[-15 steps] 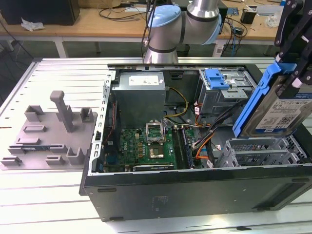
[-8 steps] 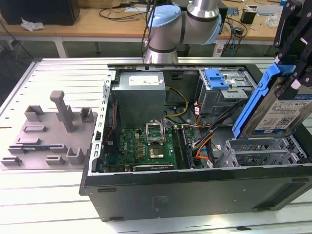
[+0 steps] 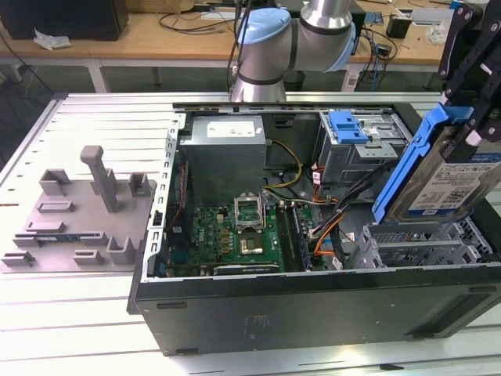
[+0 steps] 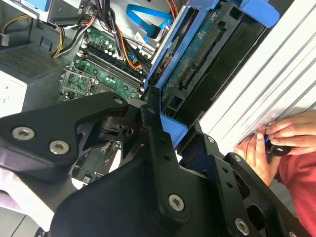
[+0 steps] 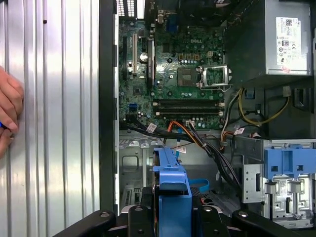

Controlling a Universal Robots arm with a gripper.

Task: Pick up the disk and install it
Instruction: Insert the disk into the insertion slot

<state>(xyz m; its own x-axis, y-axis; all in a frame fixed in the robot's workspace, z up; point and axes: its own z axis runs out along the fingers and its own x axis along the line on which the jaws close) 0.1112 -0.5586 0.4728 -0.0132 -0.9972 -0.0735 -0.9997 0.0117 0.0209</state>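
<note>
Handling: I judge the disk (image 3: 448, 184) stiff, dense for its size and sensitive to knocks. Its plastic frame looks slicker and may flex slightly.
Hold: I would grip across the blue frame's rails, away from the connector edge and the bare circuit board.
Look: silver body with a white-and-blue label and a blue carrier. The second wrist view shows a dark underside with a connector row.
Gripper: the gripper (image 3: 472, 129) is clamped on the frame's end.
Where: the disk hangs steeply tilted over the drive cage (image 3: 423, 247), at the exterior view's right of the open computer case (image 3: 313, 305).
</note>
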